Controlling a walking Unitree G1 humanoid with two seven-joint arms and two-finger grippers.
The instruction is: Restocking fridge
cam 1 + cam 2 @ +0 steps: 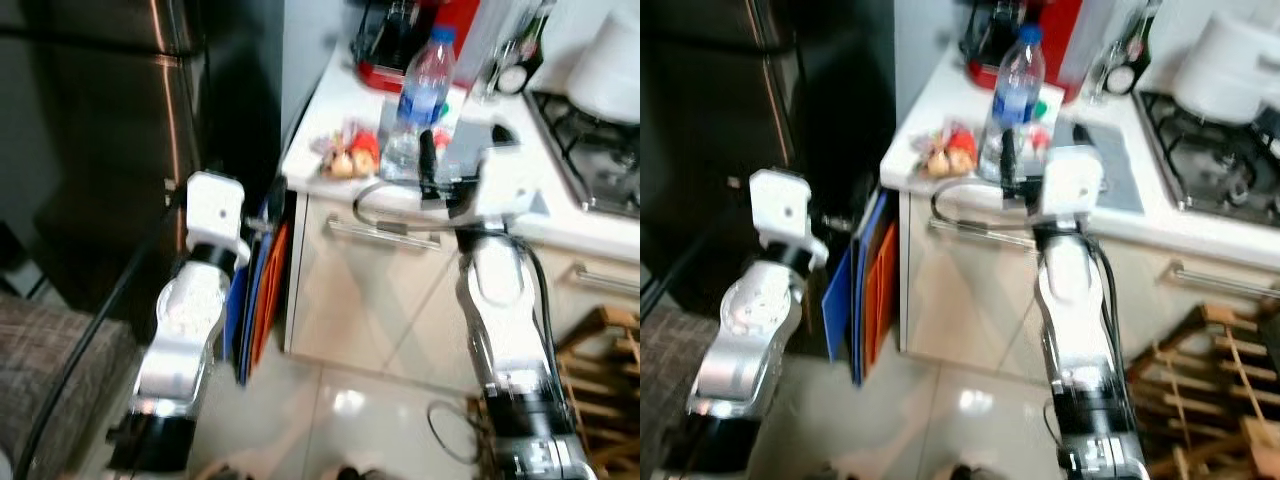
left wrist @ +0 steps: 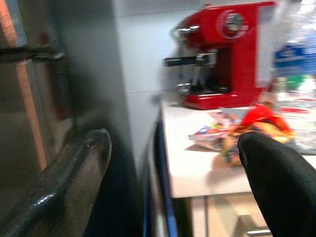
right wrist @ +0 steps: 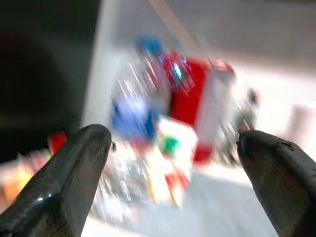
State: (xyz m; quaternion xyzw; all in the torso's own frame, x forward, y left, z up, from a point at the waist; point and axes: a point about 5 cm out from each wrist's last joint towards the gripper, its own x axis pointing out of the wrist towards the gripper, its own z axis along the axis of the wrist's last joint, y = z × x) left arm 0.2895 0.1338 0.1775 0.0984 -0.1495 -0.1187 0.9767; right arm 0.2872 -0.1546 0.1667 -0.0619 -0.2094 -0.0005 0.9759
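A clear water bottle [image 1: 420, 100] with a blue cap and label stands near the front left corner of the white counter [image 1: 330, 110]. Colourful snack packets [image 1: 345, 155] lie beside it. My right gripper [image 1: 462, 150] is open at the counter edge, just short of the bottle. The blurred bottle [image 3: 133, 123] lies ahead of its spread fingers in the right wrist view. The dark fridge [image 1: 120, 120] stands on the left with its doors closed. My left gripper [image 2: 173, 163] is open, raised in front of the fridge's side and empty.
A red coffee machine [image 1: 410, 40] stands behind the bottle. To the right are a gas hob [image 1: 590, 140] and a white pot [image 1: 610, 65]. Blue and orange boards [image 1: 262, 290] are wedged between fridge and cabinet. A wooden rack [image 1: 600, 380] stands on the floor at the right.
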